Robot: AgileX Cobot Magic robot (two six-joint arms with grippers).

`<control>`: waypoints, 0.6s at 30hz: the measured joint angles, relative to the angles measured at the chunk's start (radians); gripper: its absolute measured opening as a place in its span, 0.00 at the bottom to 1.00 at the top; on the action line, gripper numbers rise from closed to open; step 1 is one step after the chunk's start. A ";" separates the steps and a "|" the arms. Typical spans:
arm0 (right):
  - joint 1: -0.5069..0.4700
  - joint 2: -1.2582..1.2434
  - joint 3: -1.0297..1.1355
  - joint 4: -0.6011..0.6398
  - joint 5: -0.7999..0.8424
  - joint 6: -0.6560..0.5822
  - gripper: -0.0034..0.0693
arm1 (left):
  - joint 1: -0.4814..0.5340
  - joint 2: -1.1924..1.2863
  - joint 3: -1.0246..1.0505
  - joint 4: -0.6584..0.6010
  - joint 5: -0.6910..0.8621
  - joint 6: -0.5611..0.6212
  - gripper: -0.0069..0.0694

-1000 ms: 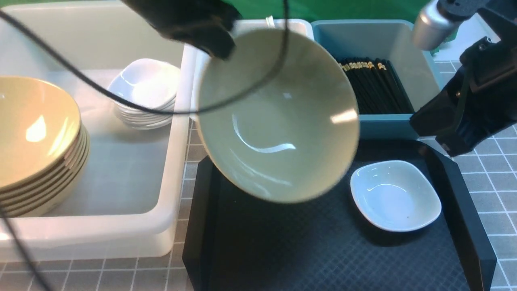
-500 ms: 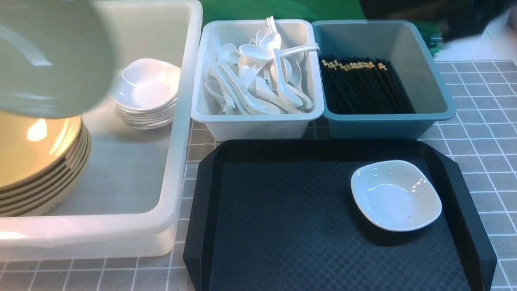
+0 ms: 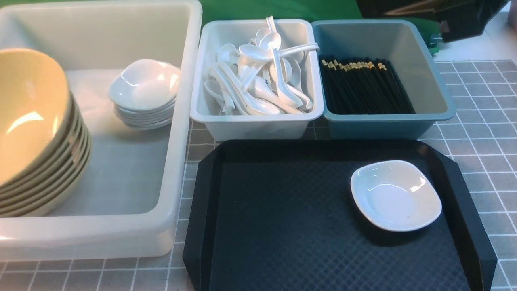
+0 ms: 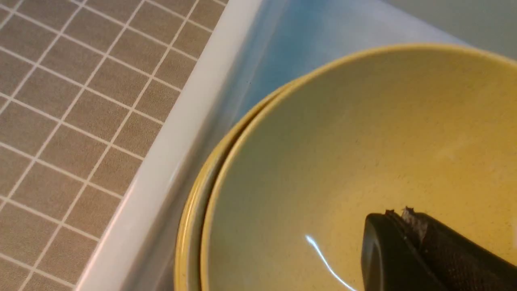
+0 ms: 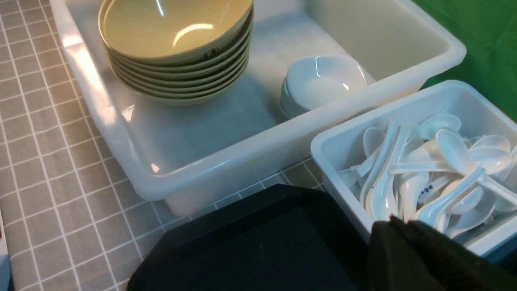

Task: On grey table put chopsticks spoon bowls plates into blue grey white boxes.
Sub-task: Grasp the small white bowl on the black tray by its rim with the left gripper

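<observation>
Since nearly everything sits in a box already, the sorting looks approx. one item short of done. The big white box on the robot's left holds a stack of bowls &, apart from it, a shorter stack of plates. The grey-white box in the middle is full of jumbled spoons. The blue box just beside it has the chopsticks in a neat bundle. All three stand on the grey table, the last two behind the black tray.

The top bowl isn't settled: it lies tilted on the stack, its rim offset from the one under it. The left gripper has its fingers pressed together w/ the tips over that bowl's inside. The bowl's wall isn't pinched btw them. So that bowl is delivered & let go but not levelled.

What's left: one plate, upright, alone on the tray's right side, nothing touching it. It belongs on the plate stack. The right gripper hangs well apart from that plate, fingers closed together w/ nothing in them. No loose spoon or chopsticks show on tray or table.
</observation>
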 joint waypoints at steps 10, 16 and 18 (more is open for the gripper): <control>0.000 0.000 0.000 0.000 0.013 -0.005 0.14 | -0.001 -0.026 0.014 -0.042 -0.010 0.044 0.12; 0.000 0.000 0.000 -0.055 0.006 0.027 0.14 | -0.189 -0.133 -0.061 -0.069 0.078 0.116 0.20; 0.000 0.000 0.000 -0.102 -0.002 0.077 0.14 | -0.318 -0.155 -0.074 -0.074 0.097 0.120 0.21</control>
